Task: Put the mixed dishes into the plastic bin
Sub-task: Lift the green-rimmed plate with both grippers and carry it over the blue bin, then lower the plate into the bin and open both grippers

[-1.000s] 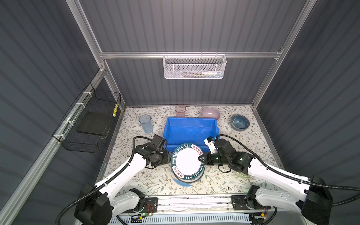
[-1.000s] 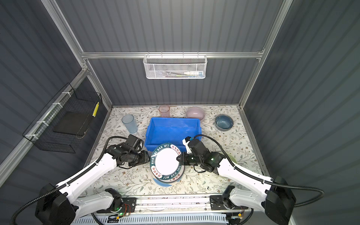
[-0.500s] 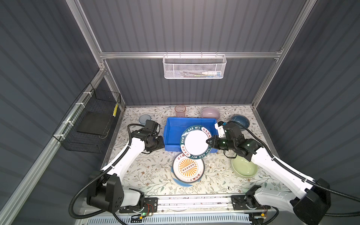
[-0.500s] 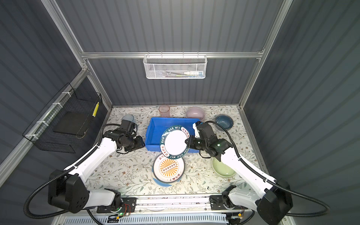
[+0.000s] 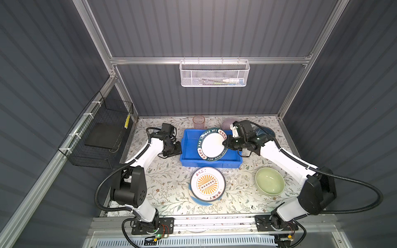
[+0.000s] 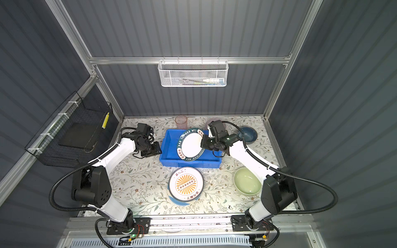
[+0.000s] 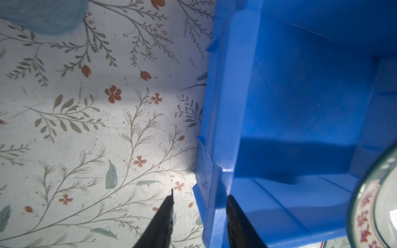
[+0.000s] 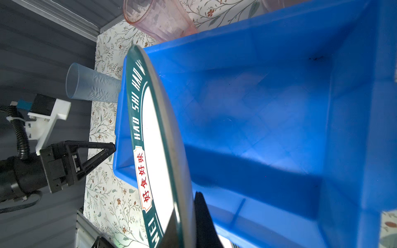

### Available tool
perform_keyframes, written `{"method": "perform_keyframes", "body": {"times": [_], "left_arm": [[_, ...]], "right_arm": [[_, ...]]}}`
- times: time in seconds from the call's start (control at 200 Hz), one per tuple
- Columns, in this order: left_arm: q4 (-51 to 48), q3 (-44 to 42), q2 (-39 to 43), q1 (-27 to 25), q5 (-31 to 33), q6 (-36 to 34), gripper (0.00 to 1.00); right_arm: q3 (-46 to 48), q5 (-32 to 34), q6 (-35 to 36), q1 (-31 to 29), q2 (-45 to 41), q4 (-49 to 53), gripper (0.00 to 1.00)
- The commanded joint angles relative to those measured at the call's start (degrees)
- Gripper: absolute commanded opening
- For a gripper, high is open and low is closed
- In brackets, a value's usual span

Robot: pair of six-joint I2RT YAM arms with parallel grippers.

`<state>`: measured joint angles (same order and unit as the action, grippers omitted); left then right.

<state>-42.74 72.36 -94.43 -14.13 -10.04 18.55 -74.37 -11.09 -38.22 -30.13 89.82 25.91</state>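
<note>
My right gripper is shut on the rim of the green-lettered plate, which hangs tilted over the blue plastic bin. My left gripper stands open astride the bin's left wall, one finger inside, one outside with a gap. On the table stand an orange sunburst plate on a blue plate, a pale green bowl, a dark blue bowl, a lilac bowl, a pink tumbler and a blue tumbler.
A black wire basket hangs on the left wall and a white mesh basket on the back wall. Grey panels close the floral table in on three sides. A metal rail runs along its front edge.
My right gripper lifted the green-lettered plate off the front stack and carried it back over the bin, uncovering the sunburst plate. My left gripper moved back to the bin's left wall, its jaws narrowing.
</note>
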Motion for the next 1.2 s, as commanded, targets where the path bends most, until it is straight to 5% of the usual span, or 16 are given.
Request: {"method": "perform_keyframes", "body": {"times": [0.0,0.515,1.196], "left_arm": [[0.05,1.11,-1.65,0.24,-2.91,-2.26,0.40],[3.60,-1.73,-3.35,0.33,-5.41,-0.04,0.30],[6.30,-3.88,-2.07,0.33,-6.44,2.98,0.26]], "right_arm": [[-4.57,-0.22,0.35,0.15,3.77,-1.12,0.02],[-12.40,-3.98,-3.91,-0.86,19.84,-6.01,0.07],[-10.02,-7.42,-8.18,-2.93,26.92,-13.87,0.22]]}}
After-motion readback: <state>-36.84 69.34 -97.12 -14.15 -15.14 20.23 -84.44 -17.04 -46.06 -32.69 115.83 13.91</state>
